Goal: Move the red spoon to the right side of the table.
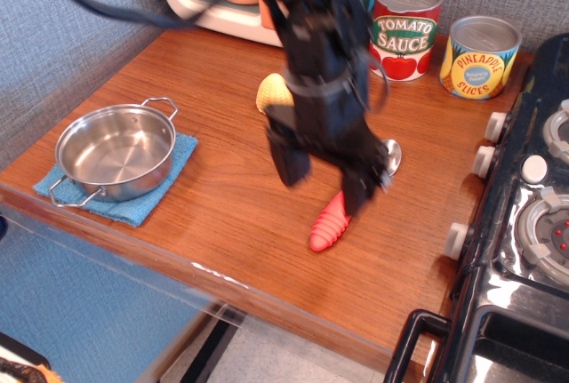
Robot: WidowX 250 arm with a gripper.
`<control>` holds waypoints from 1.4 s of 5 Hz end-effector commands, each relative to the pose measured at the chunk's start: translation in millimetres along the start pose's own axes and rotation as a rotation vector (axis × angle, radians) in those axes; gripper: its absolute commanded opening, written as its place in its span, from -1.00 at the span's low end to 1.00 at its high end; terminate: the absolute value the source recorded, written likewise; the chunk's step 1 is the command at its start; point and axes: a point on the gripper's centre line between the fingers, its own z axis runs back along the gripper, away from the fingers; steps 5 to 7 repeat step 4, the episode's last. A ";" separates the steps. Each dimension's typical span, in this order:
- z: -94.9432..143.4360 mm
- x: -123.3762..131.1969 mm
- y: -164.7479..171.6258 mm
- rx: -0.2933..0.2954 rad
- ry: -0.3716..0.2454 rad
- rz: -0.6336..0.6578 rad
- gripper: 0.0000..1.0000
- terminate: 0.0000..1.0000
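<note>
The red spoon lies on the brown table [213, 214] right of its middle. Its ribbed red handle [328, 223] points toward the front edge, and its silver bowl [392, 155] points toward the stove. My gripper [323, 176] is open and empty, blurred by motion, just above and behind the handle. One finger [287, 159] hangs to the left of the spoon, and the other finger [359, 192] hangs over its neck. The middle of the spoon is hidden behind that finger.
A yellow ridged cone [269, 95] sits behind the arm, partly hidden. A steel pot [116, 150] rests on a blue cloth [169, 180] at the left. A tomato sauce can [406, 27] and a pineapple can [480, 56] stand at the back. A black toy stove [524, 223] borders the right.
</note>
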 end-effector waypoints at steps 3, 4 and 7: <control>31.7 -20.3 58.1 0.078 -0.019 0.012 1.00 -1.00; 31.7 -20.3 58.1 0.078 -0.019 0.012 1.00 1.00; 31.7 -20.3 58.1 0.078 -0.019 0.012 1.00 1.00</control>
